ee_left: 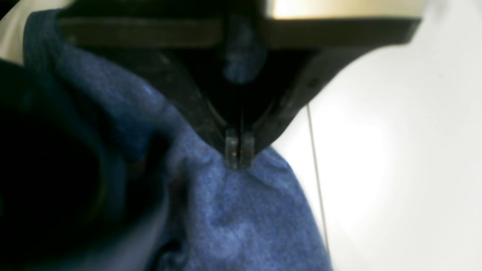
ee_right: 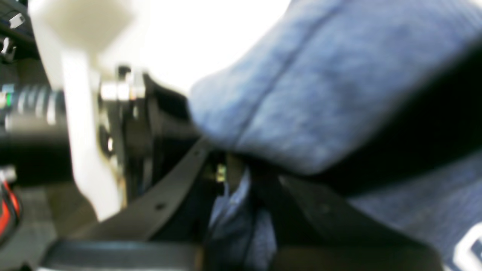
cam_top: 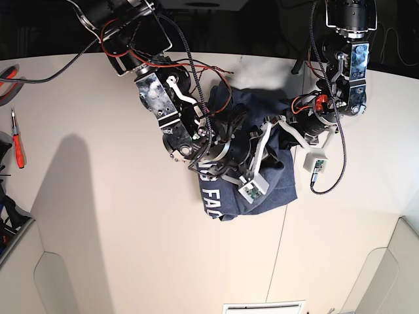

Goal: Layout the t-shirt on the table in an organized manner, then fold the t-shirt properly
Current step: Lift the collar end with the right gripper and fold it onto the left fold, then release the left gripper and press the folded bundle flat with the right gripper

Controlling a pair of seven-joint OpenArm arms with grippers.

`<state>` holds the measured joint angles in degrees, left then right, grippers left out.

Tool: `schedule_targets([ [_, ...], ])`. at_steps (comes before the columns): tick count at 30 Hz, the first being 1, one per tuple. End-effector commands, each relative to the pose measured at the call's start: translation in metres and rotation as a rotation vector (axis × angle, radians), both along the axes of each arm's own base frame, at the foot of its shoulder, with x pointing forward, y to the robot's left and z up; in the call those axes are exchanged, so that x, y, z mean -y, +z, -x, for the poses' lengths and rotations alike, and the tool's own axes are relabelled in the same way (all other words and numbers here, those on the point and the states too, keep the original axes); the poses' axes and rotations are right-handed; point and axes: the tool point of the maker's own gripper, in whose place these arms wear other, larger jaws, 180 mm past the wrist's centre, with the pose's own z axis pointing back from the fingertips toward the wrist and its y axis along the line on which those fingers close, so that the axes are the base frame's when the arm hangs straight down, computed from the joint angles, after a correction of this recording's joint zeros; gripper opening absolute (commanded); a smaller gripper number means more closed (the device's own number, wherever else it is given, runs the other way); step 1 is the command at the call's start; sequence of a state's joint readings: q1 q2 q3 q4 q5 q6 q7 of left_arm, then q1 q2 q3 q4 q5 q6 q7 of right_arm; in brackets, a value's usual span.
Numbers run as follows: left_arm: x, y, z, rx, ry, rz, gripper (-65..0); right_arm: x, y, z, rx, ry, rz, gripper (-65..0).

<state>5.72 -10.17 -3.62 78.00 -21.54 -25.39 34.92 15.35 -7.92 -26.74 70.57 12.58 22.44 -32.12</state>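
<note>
Seen from overhead, a red-handled screwdriver (cam_top: 18, 145) lies at the far left edge of the wide off-white counter (cam_top: 105, 216), well apart from the work at centre frame. Moving right, the arm carrying the right wrist camera reaches down from the upper left, trailing red and black cables, its right tool (cam_top: 230, 145) buried in the bunched navy t-shirt (cam_top: 278, 180). The shirt sits in a rumpled heap just right of centre, partly lifted rather than spread flat, with white block letters (cam_top: 213, 195) showing along its lower left edge. Right of the heap, the second arm comes down from the upper right corner, and its left tool (cam_top: 283, 127) meets the shirt's right side. A thin dark seam (cam_top: 283, 229) runs down the counter below the shirt. In the left wrist view, the left tool (ee_left: 239, 147) is pinched tight on a peak of blue heathered cloth at mid-frame, its clear fingertips (ee_left: 231, 146) pressed together over the fabric, with pale counter and the dark seam at right. In the blurred right wrist view, the right tool (ee_right: 229, 177) is closed narrowly on a fold of the shirt at lower centre, a thick roll of blue cloth with a stitched line draped above it and a trace of white lettering at the lower right corner.
</note>
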Motion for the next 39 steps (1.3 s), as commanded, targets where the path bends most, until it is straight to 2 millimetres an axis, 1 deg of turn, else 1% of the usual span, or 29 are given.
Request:
schedule_targets([
  [1, 0.003, -0.003, 0.005, -0.029, -0.031, -0.012, -65.0, -0.011, 0.026, -0.015, 0.062, -0.001, -0.061, -65.0],
  [2, 0.004, -0.003, 0.006, -0.027, -0.038, -0.010, -65.0, -0.012, 0.030, -0.019, 0.076, 0.000, -0.062, -64.8],
  [5, 0.007, -0.002, 0.007, -0.022, -0.066, -0.002, -65.0, -0.013, 0.041, -0.030, 0.105, -0.001, -0.066, -49.4],
  [6, 0.007, -0.002, 0.007, -0.023, -0.065, -0.002, -65.0, -0.013, 0.045, -0.032, 0.108, -0.001, -0.074, -46.1],
  [7, 0.007, -0.002, 0.007, -0.023, -0.065, -0.002, -65.0, -0.014, 0.047, -0.034, 0.110, 0.000, -0.081, -44.4],
  [11, 0.006, 0.001, 0.005, -0.014, -0.067, -0.007, -65.0, -0.019, 0.054, -0.032, 0.099, 0.020, -0.118, -43.9],
  [14, 0.003, 0.011, -0.002, 0.019, -0.068, -0.018, -65.0, -0.021, 0.056, -0.030, 0.091, 0.029, -0.139, -44.0],
  [18, -0.007, 0.043, -0.019, 0.111, -0.050, -0.039, -65.0, -0.021, 0.058, -0.031, 0.096, 0.029, -0.141, -44.0],
  [19, -0.011, 0.053, -0.024, 0.136, -0.042, -0.047, -65.0, -0.021, 0.060, -0.032, 0.104, 0.029, -0.144, -44.0],
  [21, -0.020, 0.071, -0.031, 0.186, -0.020, -0.064, -65.0, -0.019, 0.075, -0.038, 0.145, 0.015, -0.163, -44.0],
  [23, -0.031, 0.088, -0.037, 0.233, 0.009, -0.078, -65.0, -0.011, 0.096, -0.048, 0.215, -0.010, -0.169, -44.0],
  [25, -0.044, 0.101, -0.041, 0.266, 0.042, -0.091, -65.0, 0.003, 0.120, -0.063, 0.298, -0.056, -0.170, -44.0],
  [26, -0.050, 0.107, -0.041, 0.277, 0.060, -0.087, -65.0, 0.013, 0.131, -0.071, 0.339, -0.089, -0.165, -44.0],
  [28, -0.059, 0.117, -0.041, 0.279, 0.100, -0.045, -65.0, 0.040, 0.150, -0.095, 0.402, -0.200, -0.143, -45.1],
  [29, -0.060, 0.123, -0.040, 0.281, 0.116, 0.000, -65.0, 0.056, 0.159, -0.108, 0.428, -0.263, -0.125, -48.9],
  [30, -0.056, 0.129, -0.038, 0.287, 0.104, 0.059, -65.0, 0.072, 0.165, -0.121, 0.448, -0.320, -0.110, -55.0],
  [31, -0.047, 0.137, -0.036, 0.300, 0.067, 0.131, -65.0, 0.085, 0.172, -0.132, 0.466, -0.362, -0.101, -63.6],
  [32, -0.036, 0.145, -0.032, 0.312, 0.026, 0.208, -65.0, 0.097, 0.179, -0.141, 0.477, -0.394, -0.101, -65.0],
  [33, -0.025, 0.152, -0.029, 0.319, -0.012, 0.282, -65.0, 0.107, 0.184, -0.149, 0.482, -0.421, -0.103, -65.0],
  [34, -0.013, 0.159, -0.025, 0.325, -0.050, 0.347, -65.0, 0.115, 0.188, -0.156, 0.481, -0.444, -0.108, -65.0],
  [35, -0.001, 0.165, -0.022, 0.334, -0.089, 0.403, -65.0, 0.119, 0.187, -0.163, 0.470, -0.457, -0.111, -65.0],
  [36, 0.009, 0.168, -0.020, 0.331, -0.105, 0.445, -65.0, 0.118, 0.184, -0.167, 0.449, -0.450, -0.116, -65.0],
  [37, 0.019, 0.167, -0.019, 0.324, -0.123, 0.464, -65.0, 0.112, 0.175, -0.170, 0.418, -0.422, -0.121, -65.0],
  [39, 0.044, 0.160, -0.014, 0.289, -0.179, 0.465, -65.0, 0.093, 0.149, -0.169, 0.338, -0.331, -0.120, -65.0],
])
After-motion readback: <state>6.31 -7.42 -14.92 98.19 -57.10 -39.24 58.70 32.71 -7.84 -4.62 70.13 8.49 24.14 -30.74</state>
